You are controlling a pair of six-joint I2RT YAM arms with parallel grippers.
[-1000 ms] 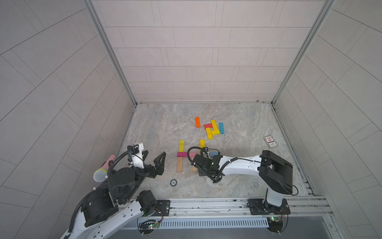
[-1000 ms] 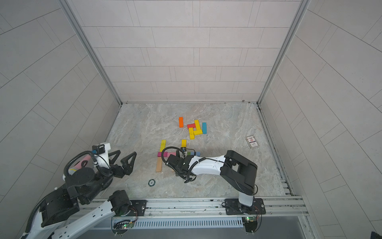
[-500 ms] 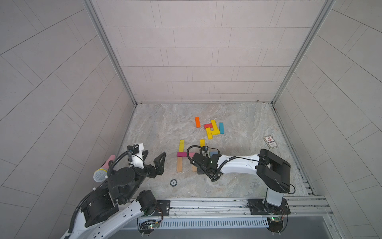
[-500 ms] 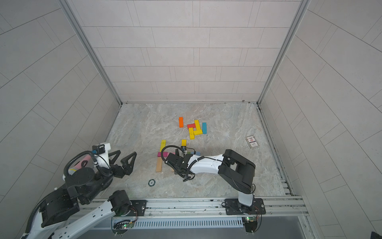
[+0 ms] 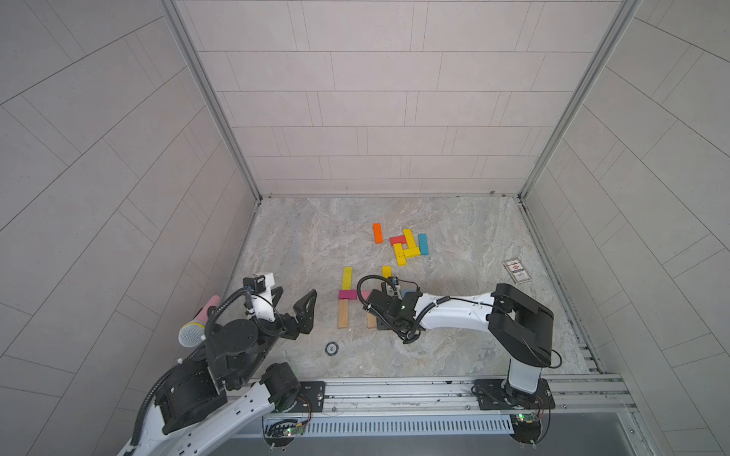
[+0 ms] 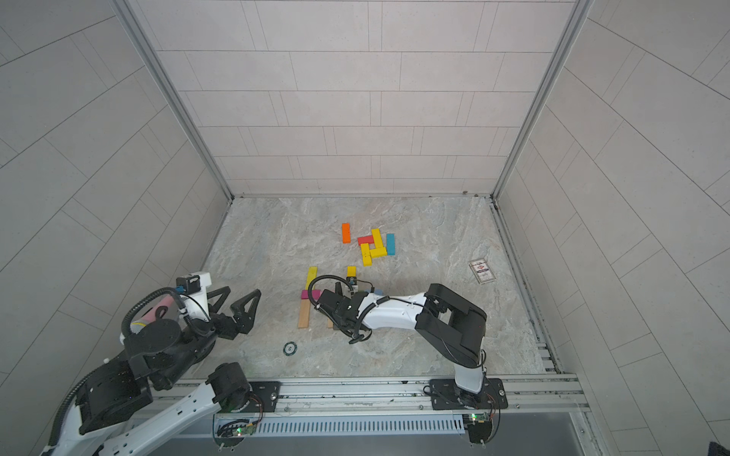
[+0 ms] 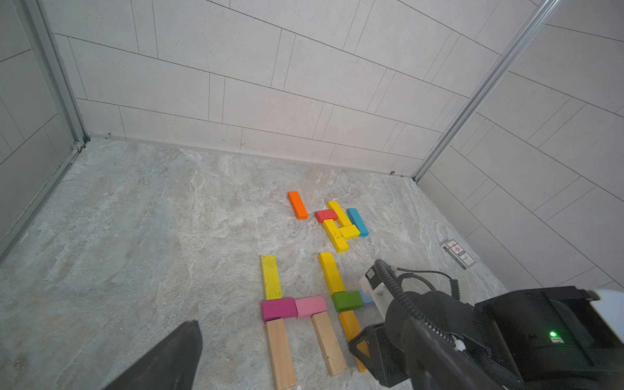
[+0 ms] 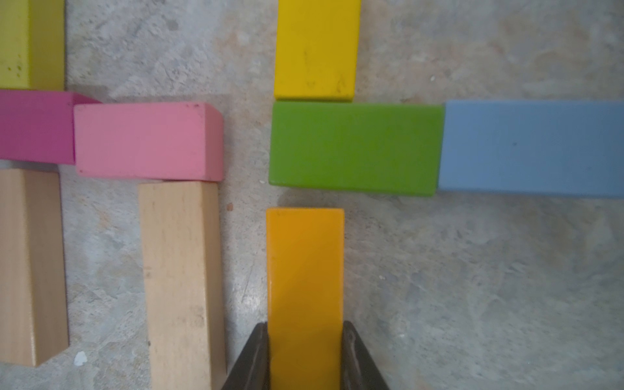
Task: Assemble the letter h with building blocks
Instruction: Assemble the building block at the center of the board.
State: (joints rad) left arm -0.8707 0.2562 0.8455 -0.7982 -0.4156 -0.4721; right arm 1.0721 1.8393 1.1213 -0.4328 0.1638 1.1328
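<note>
My right gripper [image 8: 305, 329] is shut on the near end of a long amber block [image 8: 305, 270] lying on the floor. Its far end stops a small gap short of a green block [image 8: 354, 148], which joins a light blue block [image 8: 530, 147] and a yellow block [image 8: 315, 47]. To their left stand a yellow bar [image 7: 271, 277], magenta [image 7: 279, 308] and pink [image 7: 311, 306] blocks and two wooden bars [image 7: 280, 353]. In both top views the right wrist [image 5: 389, 310] hides its fingers. My left gripper [image 5: 294, 294] hangs open and empty, left of the blocks.
Loose blocks lie farther back: orange [image 5: 377, 233], red [image 5: 397, 240], yellow [image 5: 409, 239], teal [image 5: 423, 244]. A printed card [image 5: 517, 271] lies near the right wall. A small black disc [image 5: 331, 348] lies in front, and a pink-handled microphone [image 5: 197, 321] leans by the left wall.
The right arm has edged slightly to the left with the amber block still in its grip. The left arm has not moved.
</note>
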